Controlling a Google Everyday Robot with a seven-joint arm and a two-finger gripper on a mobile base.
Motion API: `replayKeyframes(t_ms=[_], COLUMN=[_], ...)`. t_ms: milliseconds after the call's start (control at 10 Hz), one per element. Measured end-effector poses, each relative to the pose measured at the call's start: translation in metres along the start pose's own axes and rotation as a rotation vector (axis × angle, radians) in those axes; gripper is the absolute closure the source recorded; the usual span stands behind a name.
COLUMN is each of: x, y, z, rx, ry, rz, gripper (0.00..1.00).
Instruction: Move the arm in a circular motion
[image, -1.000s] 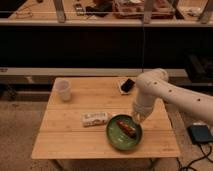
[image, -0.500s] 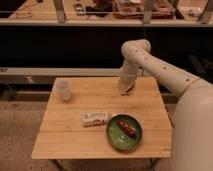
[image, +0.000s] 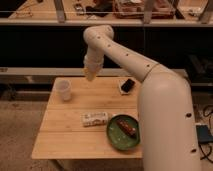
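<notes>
The cream-white arm (image: 150, 75) fills the right side of the camera view. It rises from the lower right, bends at a bulbous joint (image: 98, 36) near the top, and points down. The gripper (image: 90, 74) at its tip hangs above the back edge of the wooden table (image: 60, 135), to the right of a white cup (image: 63, 90). Nothing shows in the gripper.
On the table lie a white snack packet (image: 95, 118), a green plate (image: 116, 136) holding a brown bar (image: 127, 127), and a dark small object (image: 128, 85) at the back right. A dark shelf unit (image: 45, 45) stands behind the table.
The arm has swung from above the green plate up and back, then leftward; its tip now hangs over the table's back edge near the cup, and the arm looms larger.
</notes>
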Motion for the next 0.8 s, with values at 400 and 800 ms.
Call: replayKeyframes(t_ms=[400, 800], x=[-0.142, -0.245], y=[-0.034, 0.109], z=[0.017, 0.039], rx=[0.035, -0.017], ry=[-0.063, -0.145], rz=[-0.295, -0.429], gripper=[1.00, 1.00])
